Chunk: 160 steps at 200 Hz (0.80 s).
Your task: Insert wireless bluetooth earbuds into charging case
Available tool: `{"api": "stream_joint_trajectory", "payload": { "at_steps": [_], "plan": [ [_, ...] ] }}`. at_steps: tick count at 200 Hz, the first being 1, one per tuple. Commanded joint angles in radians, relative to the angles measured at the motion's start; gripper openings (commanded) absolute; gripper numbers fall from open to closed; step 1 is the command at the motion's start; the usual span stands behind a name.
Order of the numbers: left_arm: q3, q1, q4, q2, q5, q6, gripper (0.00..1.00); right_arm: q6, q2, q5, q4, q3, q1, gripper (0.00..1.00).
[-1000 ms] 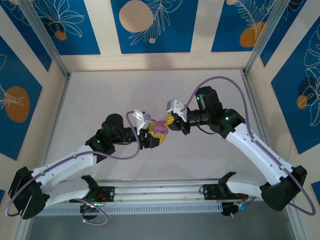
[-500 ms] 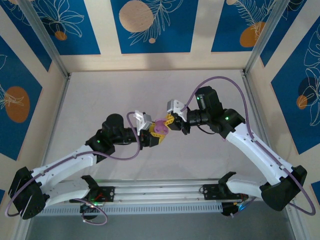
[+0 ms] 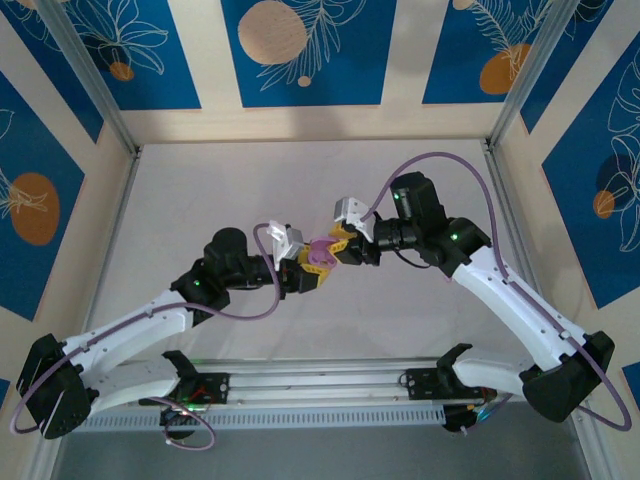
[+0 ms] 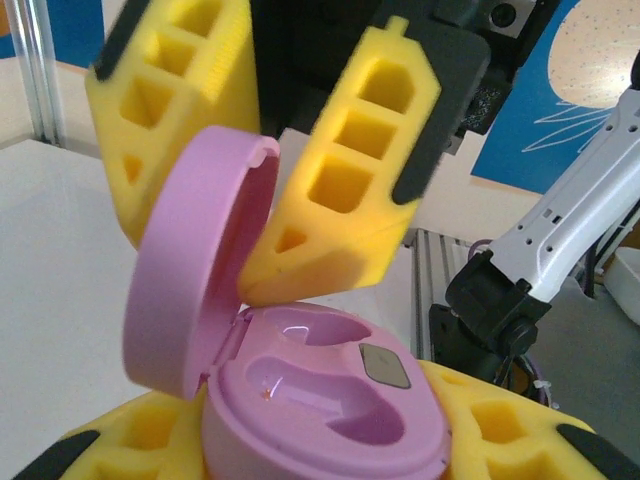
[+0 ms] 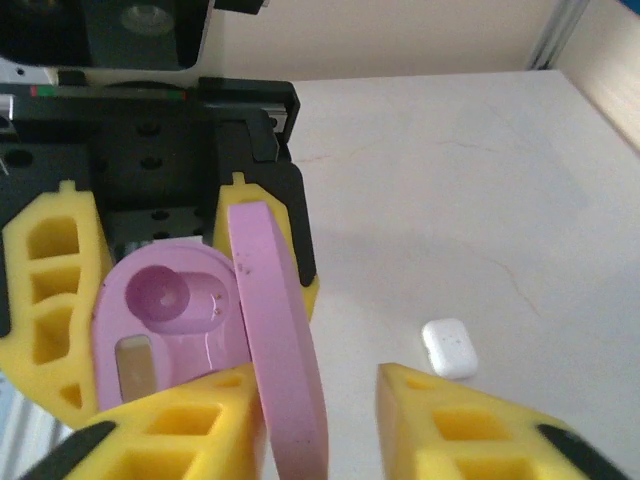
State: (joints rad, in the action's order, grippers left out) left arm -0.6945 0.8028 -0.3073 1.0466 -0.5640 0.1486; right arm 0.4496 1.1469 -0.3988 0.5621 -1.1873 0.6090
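The pink charging case (image 4: 330, 400) is held off the table with its lid (image 4: 190, 260) swung up and both sockets empty. My left gripper (image 4: 320, 445) is shut on the case's base, one yellow foam finger on each side. In the right wrist view the lid (image 5: 282, 340) stands edge-on against the left finger of my right gripper (image 5: 330, 415). That gripper is open, with a clear gap to its other finger. From above, the two grippers (image 3: 305, 272) (image 3: 338, 245) meet at the case (image 3: 319, 256) mid-table. The earbuds are out of view.
A small white rounded case (image 5: 448, 347) lies shut on the white table (image 5: 480, 200) beyond the right gripper. The rail with the arm bases (image 3: 320, 385) runs along the near edge, and patterned walls (image 3: 300, 50) enclose the table.
The right gripper's jaws have parted and no longer pinch the lid. The left gripper stays closed on the case base. Neither arm has shifted much.
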Motion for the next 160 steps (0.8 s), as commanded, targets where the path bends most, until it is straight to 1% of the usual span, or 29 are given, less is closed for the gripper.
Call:
{"api": "stream_joint_trajectory", "payload": {
  "at_steps": [1, 11, 32, 36, 45, 60, 76, 92, 101, 109, 122, 128, 143, 160],
  "plan": [
    [0.004, 0.003, -0.042, -0.032, 0.051, 0.002, 0.23, -0.099, -0.047, 0.003, -0.029, -0.034, -0.008, 0.41],
    [0.010, 0.003, -0.042, -0.039, 0.078, 0.002, 0.22, -0.154, -0.073, -0.018, -0.058, -0.030, -0.027, 0.44],
    [0.025, 0.004, -0.056, -0.055, 0.119, 0.001, 0.22, -0.301, -0.145, -0.024, -0.140, 0.000, -0.081, 0.46],
    [0.029, 0.003, -0.060, -0.057, 0.127, 0.002, 0.22, -0.333, -0.158, -0.018, -0.157, 0.010, -0.098, 0.49],
    [0.035, 0.003, -0.066, -0.063, 0.149, 0.005, 0.22, -0.408, -0.190, 0.018, -0.194, 0.037, -0.138, 0.51],
    [0.046, 0.004, -0.074, -0.072, 0.180, 0.009, 0.22, -0.538, -0.228, 0.122, -0.224, 0.090, -0.220, 0.52],
    [0.058, 0.003, -0.095, -0.077, 0.193, 0.013, 0.22, -0.651, -0.223, 0.206, -0.203, 0.133, -0.332, 0.49],
    [0.064, 0.003, -0.109, -0.075, 0.191, 0.021, 0.22, -0.773, -0.160, 0.252, -0.131, 0.156, -0.471, 0.47],
    [0.064, 0.003, -0.114, -0.074, 0.188, 0.026, 0.22, -0.843, -0.099, 0.257, -0.065, 0.151, -0.558, 0.45],
    [0.062, 0.003, -0.119, -0.072, 0.184, 0.032, 0.22, -0.892, -0.037, 0.263, 0.005, 0.140, -0.631, 0.42],
    [0.062, 0.004, -0.125, -0.072, 0.180, 0.042, 0.22, -0.965, 0.065, 0.286, 0.120, 0.117, -0.734, 0.42],
    [0.063, 0.004, -0.126, -0.074, 0.179, 0.045, 0.22, -0.981, 0.106, 0.276, 0.157, 0.115, -0.785, 0.42],
    [0.069, 0.003, -0.128, -0.077, 0.182, 0.047, 0.22, -0.985, 0.170, 0.257, 0.168, 0.153, -0.869, 0.42],
    [0.077, 0.004, -0.138, -0.078, 0.184, 0.049, 0.22, -0.990, 0.203, 0.258, 0.131, 0.221, -0.934, 0.42]
  ]
}}
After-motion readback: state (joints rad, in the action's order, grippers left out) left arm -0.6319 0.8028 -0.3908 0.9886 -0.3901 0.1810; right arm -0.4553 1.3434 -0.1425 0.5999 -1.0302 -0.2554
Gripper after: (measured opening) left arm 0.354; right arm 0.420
